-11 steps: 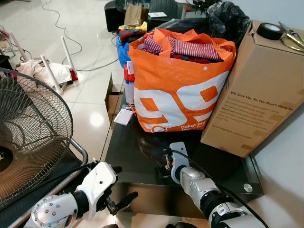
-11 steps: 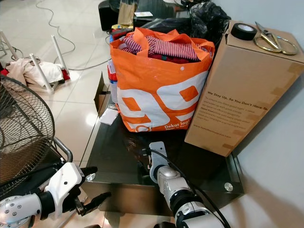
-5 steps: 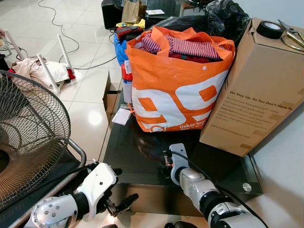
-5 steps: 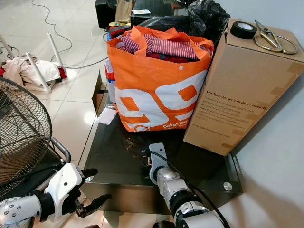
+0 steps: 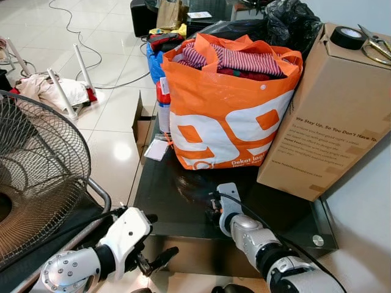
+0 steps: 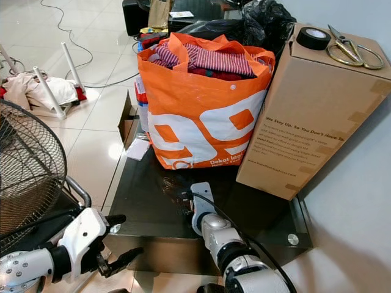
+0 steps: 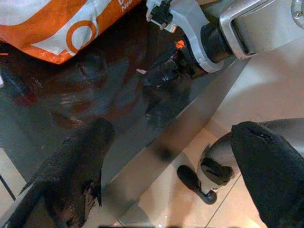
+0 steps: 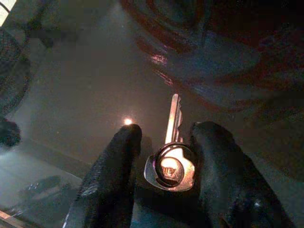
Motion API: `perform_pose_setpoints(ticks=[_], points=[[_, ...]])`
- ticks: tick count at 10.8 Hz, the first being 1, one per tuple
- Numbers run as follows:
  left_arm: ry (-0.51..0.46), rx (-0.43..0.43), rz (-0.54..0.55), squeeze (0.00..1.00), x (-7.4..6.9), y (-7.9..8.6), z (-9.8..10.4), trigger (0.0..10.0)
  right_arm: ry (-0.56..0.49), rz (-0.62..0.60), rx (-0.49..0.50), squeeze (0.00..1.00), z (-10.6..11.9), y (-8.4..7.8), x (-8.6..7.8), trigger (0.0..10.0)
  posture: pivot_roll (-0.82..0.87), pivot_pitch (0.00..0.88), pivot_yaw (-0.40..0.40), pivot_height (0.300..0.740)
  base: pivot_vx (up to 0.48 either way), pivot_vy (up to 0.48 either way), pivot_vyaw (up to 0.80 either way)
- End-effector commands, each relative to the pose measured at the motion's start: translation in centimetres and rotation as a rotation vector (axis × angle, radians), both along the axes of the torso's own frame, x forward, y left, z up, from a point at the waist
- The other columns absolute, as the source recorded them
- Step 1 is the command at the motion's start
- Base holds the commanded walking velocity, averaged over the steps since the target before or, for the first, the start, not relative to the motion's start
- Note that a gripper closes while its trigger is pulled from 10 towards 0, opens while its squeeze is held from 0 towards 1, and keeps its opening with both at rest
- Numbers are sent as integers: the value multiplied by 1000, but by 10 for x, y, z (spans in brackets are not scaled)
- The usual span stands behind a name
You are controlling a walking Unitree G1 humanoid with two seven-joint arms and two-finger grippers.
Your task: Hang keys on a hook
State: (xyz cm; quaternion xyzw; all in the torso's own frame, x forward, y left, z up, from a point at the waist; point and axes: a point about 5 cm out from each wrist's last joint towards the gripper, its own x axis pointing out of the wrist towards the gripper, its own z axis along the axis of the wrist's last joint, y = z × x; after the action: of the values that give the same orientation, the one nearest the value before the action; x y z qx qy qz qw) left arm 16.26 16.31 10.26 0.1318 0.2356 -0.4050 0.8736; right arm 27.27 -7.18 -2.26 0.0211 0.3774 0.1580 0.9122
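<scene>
A low worktop [image 5: 165, 201] of dark, glossy glass carries an orange woven-plastic bag [image 5: 229, 116] stuffed with striped cloth, and beside it a tall brown cardboard box [image 5: 324, 116]. On the box top lie a black roll of tape [image 5: 349, 38] and metal scissors [image 5: 374, 46]. A round wire-mesh fan [image 5: 40, 177] stands at the robot's left.

The right end effector [image 8: 164, 166] rests low on the glass just in front of the bag. Its two black, rough-textured fingers [image 8: 111, 180] sit slightly apart, one on each side of a flat silver key [image 8: 172, 156] with a metal ring through its squarish head. The key lies on the glass, blade pointing away; whether the fingers press it cannot be told.

The left end effector [image 7: 171, 175] hovers beyond the worktop's near edge over pale tiled floor [image 5: 110, 110], fingers wide apart and empty.
</scene>
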Motion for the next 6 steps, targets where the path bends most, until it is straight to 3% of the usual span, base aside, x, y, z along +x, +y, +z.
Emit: perform_pose_setpoints(ticks=[1, 2, 3, 6], points=[[-1, -4, -5, 0, 0, -2, 1, 10000, -10, -4, -6, 0, 2, -2, 3, 0, 70, 57, -56, 740, 0, 0, 0], [-4, -5, -4, 0, 1, -2, 1, 10000, -13, -4, -8, 0, 3, -1, 4, 39, 70, 53, -56, 740, 0, 0, 0], [-7, -5, -2, 0, 2, -2, 1, 10000, -15, -5, -9, 0, 3, -1, 4, 824, 70, 49, -57, 740, 0, 0, 0], [-14, -4, 0, 0, 5, -2, 1, 10000, -27, -18, -2, 0, 6, -2, 8, 824, 73, 41, -56, 740, 0, 0, 0]])
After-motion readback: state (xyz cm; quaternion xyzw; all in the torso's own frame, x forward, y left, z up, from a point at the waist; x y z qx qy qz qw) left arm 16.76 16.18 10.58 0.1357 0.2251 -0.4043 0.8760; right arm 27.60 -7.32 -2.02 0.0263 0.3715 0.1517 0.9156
